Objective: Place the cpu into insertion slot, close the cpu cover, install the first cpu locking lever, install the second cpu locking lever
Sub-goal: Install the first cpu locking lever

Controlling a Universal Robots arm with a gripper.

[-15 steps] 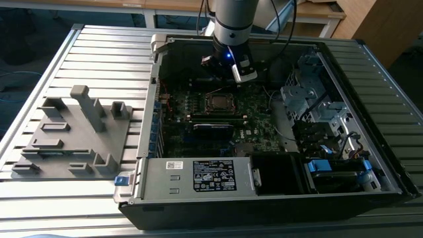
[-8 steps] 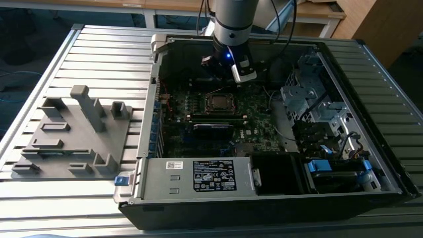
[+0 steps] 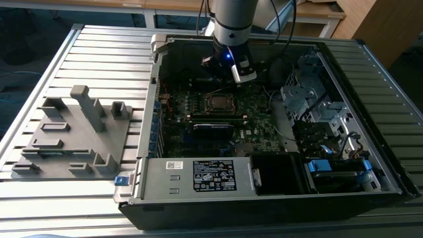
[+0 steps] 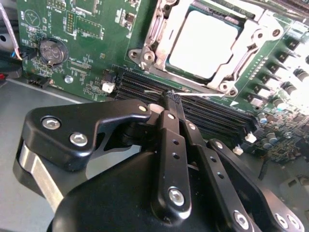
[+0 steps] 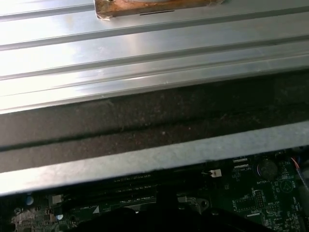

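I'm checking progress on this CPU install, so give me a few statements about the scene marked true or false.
1. The cpu sits in the insertion slot. True.
2. The cpu cover stands upright. False: it lies flat around the cpu.
3. The pincer is over the power supply. False: its tip is by the memory slots, across the board from the power supply.
4. A coin battery sits on the green board. True.
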